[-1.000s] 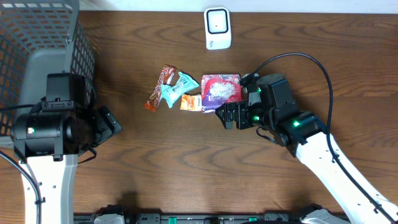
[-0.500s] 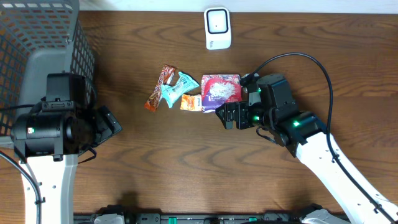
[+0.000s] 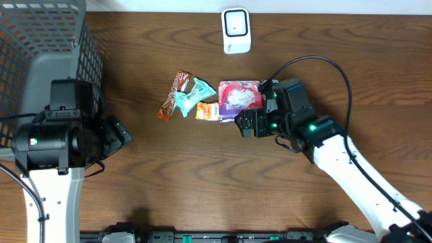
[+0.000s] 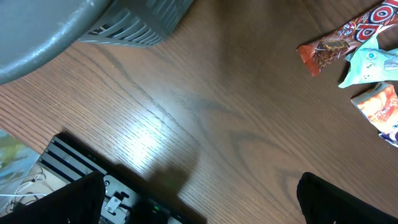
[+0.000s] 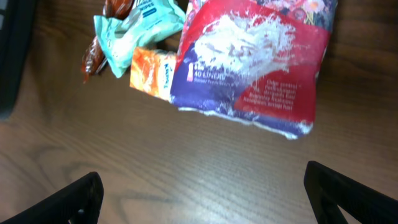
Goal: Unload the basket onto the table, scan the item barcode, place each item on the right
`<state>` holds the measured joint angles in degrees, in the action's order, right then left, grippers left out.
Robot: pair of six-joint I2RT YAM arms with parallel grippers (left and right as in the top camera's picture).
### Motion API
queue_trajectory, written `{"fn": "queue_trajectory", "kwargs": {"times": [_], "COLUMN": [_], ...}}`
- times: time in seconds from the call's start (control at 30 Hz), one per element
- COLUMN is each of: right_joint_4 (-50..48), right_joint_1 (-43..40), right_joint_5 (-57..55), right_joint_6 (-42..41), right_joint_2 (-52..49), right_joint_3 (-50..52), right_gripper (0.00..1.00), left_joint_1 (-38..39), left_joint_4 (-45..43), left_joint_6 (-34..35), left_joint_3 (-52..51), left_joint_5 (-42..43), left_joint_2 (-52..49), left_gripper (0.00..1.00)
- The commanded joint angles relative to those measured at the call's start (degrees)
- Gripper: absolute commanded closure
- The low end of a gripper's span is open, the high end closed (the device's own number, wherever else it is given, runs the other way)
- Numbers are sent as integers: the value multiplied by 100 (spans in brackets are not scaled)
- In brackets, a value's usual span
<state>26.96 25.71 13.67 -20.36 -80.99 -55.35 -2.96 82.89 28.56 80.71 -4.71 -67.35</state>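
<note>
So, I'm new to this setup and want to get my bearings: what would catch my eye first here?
The red and purple packet mid-table stands out first, with three small snack wrappers bunched at its left. The right gripper is poised open at its near edge, and a grey mesh basket fills the table's far left corner.

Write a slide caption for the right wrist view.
Open right hand facing a red-and-blue packet, small snack wrappers beside it.

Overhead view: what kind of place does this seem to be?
Probably a mock shop checkout: a white scanner, a mesh basket and wrapped snack packets on a wooden table.
</note>
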Motion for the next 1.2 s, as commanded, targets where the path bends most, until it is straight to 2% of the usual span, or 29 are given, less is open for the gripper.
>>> {"fn": "queue_trajectory", "kwargs": {"times": [0.0, 0.2, 0.43, 0.63, 0.87, 1.17], "right_joint_4": [-131, -146, 50, 160, -439, -684], "right_joint_1": [31, -15, -223, -551, -590, -741], "right_joint_5": [2, 87, 356, 297, 210, 120], "right_joint_6": [-39, -39, 120, 105, -61, -61], "right_joint_2": [-216, -455, -730, -1458, -2090, -2273], "right_joint_3": [-105, -227, -885, -1392, -1401, -1397], "right_gripper": [1, 1, 1, 1, 1, 1], "left_joint_1": [-31, -31, -31, -31, -31, -31], "left_joint_4": [24, 24, 24, 24, 24, 24], "left_joint_6": [70, 70, 70, 68, 70, 70], "left_joint_3": [-42, -42, -42, -42, -42, -42], "left_joint_5": [-90, -92, -90, -90, -90, -90], "left_joint_2": [2, 2, 2, 2, 2, 2], "left_gripper": [2, 2, 2, 2, 2, 2]}}
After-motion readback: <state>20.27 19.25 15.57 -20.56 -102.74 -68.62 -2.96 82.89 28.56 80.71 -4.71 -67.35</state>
